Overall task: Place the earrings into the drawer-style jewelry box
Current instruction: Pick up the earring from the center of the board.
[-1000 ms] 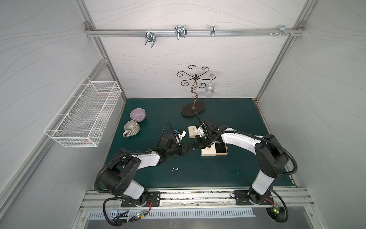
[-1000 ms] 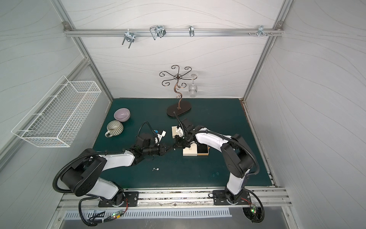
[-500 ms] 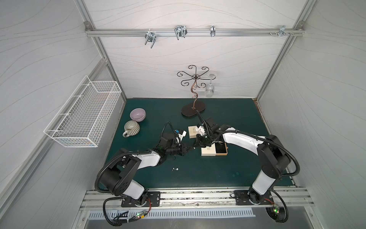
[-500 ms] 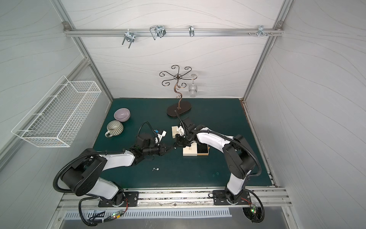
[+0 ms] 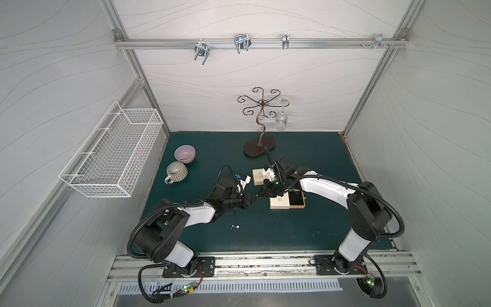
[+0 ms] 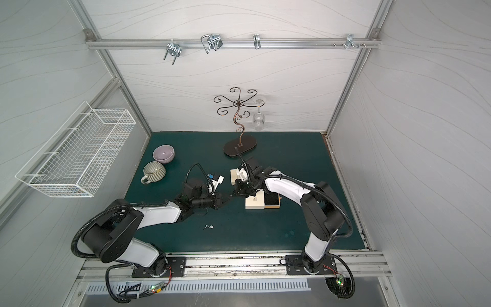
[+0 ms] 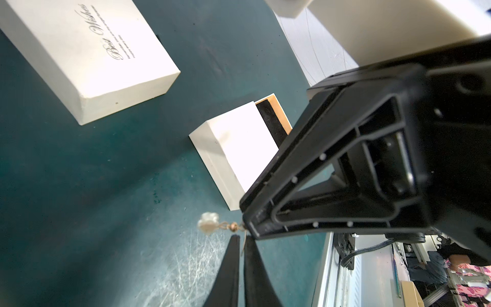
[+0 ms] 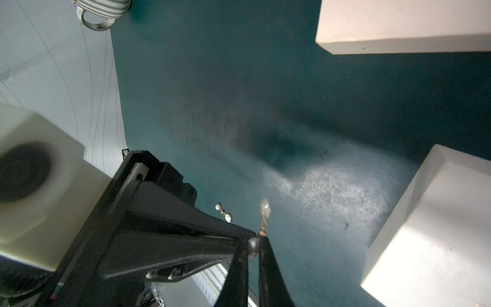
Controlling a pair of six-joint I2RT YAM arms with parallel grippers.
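- A tiny earring (image 7: pixel 208 224), a pale bead on a thin metal pin, hangs in the air above the green mat (image 5: pixel 265 239), right where the tips of the two grippers meet.
- The left gripper (image 7: pixel 241 240) has its fingers pressed almost together, pinching the earring's thin pin between them.
- The right gripper (image 8: pixel 253 245) is clamped tight too, with a small round part of the same earring caught between its fingertips (the bead dangles free beyond both tips).
- A loose earring (image 8: pixel 223 212) lies flat on the mat, apart from both grippers and nearer the robot's bases; it is too small to tell whether it is one piece or two.
- The drawer box (image 5: pixel 279 203) sits on the mat just beside the meeting grippers, partly under the right arm. Its black-lined drawer (image 5: pixel 296 200) is pulled out of the white sleeve.
- A second white box (image 7: pixel 87 53), closed and printed with script lettering, lies near it, farther from the bases.
- Farther out, a striped mug (image 5: pixel 176 171) and a lilac bowl (image 5: pixel 184 153) sit side by side near the mat's left edge.
- A wire stand (image 5: pixel 260 147) at the back has a glass (image 5: pixel 281 123) hanging upside down from it.
- A white wire basket (image 5: pixel 114 156) hangs on the left wall.
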